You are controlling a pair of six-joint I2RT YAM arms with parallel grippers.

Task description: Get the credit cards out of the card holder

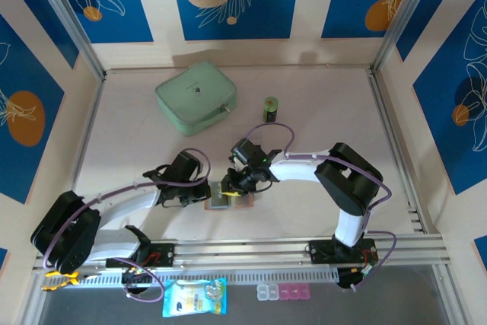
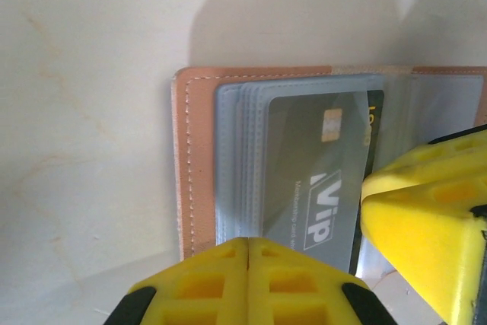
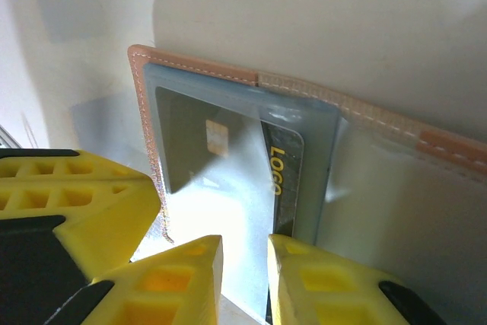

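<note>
1. From above, the card holder [image 1: 228, 199] is seen lying open near the table's [image 1: 319, 112] near edge, hemmed between the left gripper [image 1: 204, 194] and the right gripper [image 1: 231, 186].
2. In the left wrist view, the left gripper [image 2: 247, 264] is clenched on something thin, most likely the holder's edge or sleeve. A grey credit card [image 2: 319, 180] is lodged in its pocket.
3. In the right wrist view, the right gripper's [image 3: 243, 264] jaws are set narrowly apart over a dark credit card's [image 3: 221, 150] edge, but a grip cannot be told. If the sleeve is pinched too, the holder could be dragged along.
</note>
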